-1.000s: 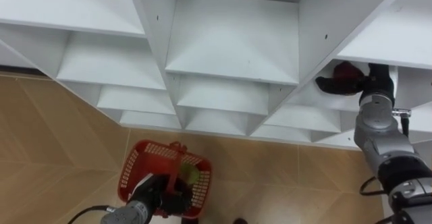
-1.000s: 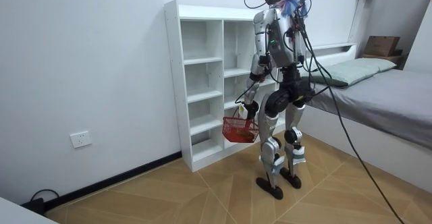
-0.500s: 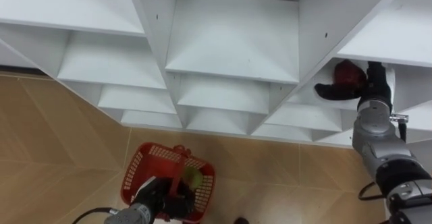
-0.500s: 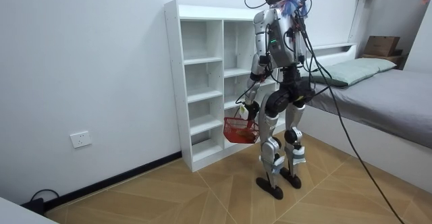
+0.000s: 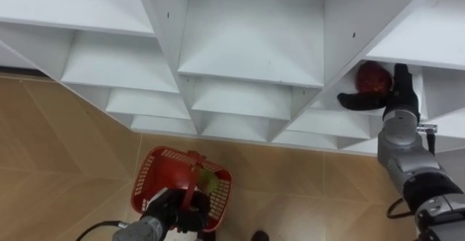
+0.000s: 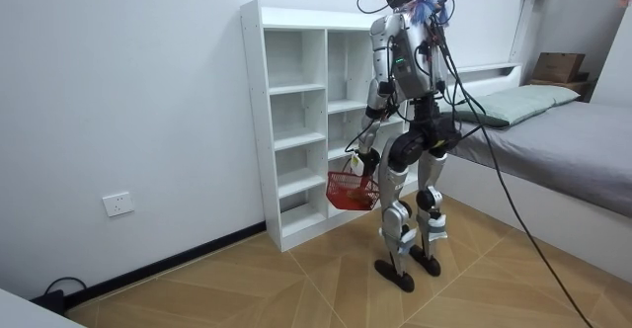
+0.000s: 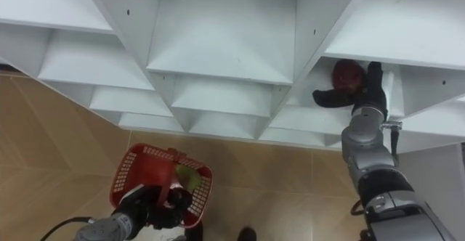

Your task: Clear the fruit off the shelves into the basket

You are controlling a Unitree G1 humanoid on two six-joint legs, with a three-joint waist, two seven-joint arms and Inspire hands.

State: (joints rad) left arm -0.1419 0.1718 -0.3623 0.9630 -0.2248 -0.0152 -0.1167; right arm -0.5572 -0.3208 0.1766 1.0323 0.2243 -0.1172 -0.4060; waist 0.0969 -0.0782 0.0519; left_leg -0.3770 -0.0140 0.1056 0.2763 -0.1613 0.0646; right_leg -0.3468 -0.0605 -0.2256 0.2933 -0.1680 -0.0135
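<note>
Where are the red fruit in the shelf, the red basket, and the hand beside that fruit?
red fruit (image 5: 370, 76): left eye view, on its rounded front.
red basket (image 5: 147, 185): left eye view, on its mesh side wall.
right hand (image 5: 397, 90): left eye view, on its palm.

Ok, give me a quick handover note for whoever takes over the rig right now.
Left hand: shut on the handle of the red basket, low in front of the closet.
Right hand: inside a right-side closet compartment, against the red fruit; grip unclear.
Done: one green fruit lies in the basket.
Left: secure the red fruit and bring it to the basket.
</note>
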